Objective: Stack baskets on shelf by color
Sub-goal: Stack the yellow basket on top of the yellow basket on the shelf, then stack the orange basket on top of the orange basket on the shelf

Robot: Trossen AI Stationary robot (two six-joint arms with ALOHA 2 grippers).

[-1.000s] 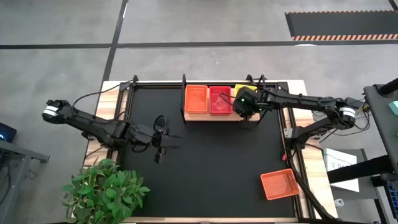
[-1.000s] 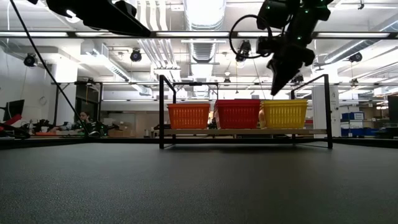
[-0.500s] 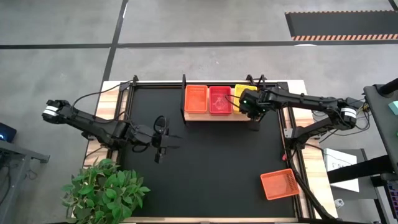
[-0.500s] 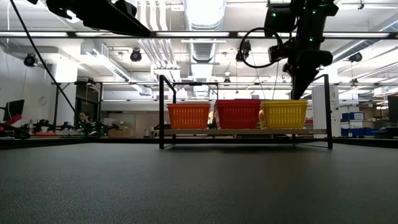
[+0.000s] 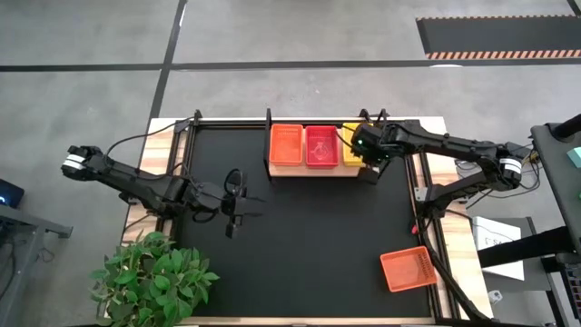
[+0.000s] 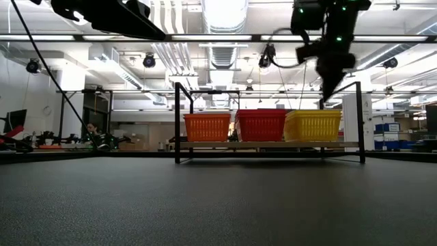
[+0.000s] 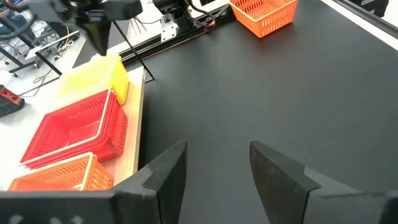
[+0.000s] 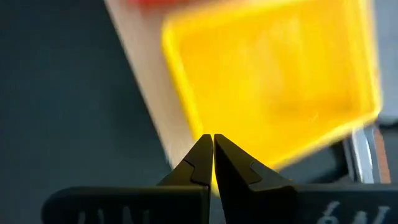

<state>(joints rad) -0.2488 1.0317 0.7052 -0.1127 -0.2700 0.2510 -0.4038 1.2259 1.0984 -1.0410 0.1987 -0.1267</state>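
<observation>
Looking down from the high view, we see the shelf [image 5: 320, 171] at the far side of the black mat [image 5: 300, 245] with three baskets in a row: orange basket [image 5: 286, 145], red basket [image 5: 321, 146] and yellow basket [image 5: 352, 150], the last one partly under the right gripper [image 5: 370, 159]; one loose orange basket [image 5: 408, 270] lies well apart at the near right corner, close to the table frame, and a green plant [image 5: 154, 277] stands near the left arm. We judge these mesh baskets light, a bit flexible and easy to slide, so a pinch on the rim of a short wall seems the best hold. In the low view the right gripper [image 6: 330, 87] hangs just above the yellow basket [image 6: 313, 125], between the black uprights [image 6: 360, 121], which may be in the way. In the left wrist view the left gripper [image 7: 217, 171] waits over the bare mat with fingers [image 7: 168, 171] spread and nothing between them. In the right wrist view the fingers [image 8: 200, 163] are pressed together, empty; the yellow basket [image 8: 273, 81] is blurred, so whether they touch it we cannot tell.
</observation>
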